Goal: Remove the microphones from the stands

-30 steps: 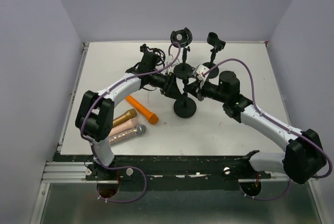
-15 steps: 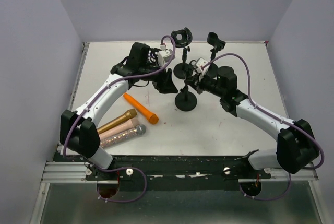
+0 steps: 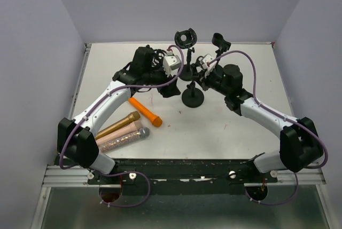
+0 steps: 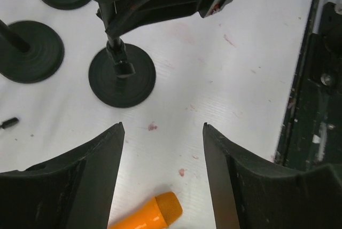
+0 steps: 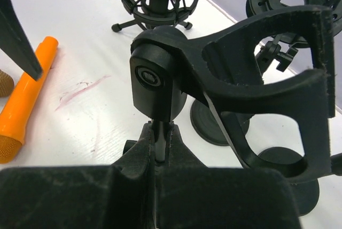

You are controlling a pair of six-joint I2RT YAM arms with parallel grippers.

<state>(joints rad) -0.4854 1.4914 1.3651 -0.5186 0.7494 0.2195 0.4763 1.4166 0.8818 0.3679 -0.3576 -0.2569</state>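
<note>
My right gripper (image 5: 159, 150) is pinched tight on the stem of the stand (image 3: 193, 99), I judge to steady it. The clip (image 5: 256, 74) is empty. My left gripper (image 4: 163, 127) hangs at the stand's 9 o'clock, jaws spread wide with nothing between them. The orange mic (image 3: 145, 112) lies flat on the table (image 3: 224, 127) at the stand's 8 o'clock, so the removal looks done.

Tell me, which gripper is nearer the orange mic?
Left. The left gripper hangs open by the orange mic; the right gripper is shut on a stand, farther off.
</note>
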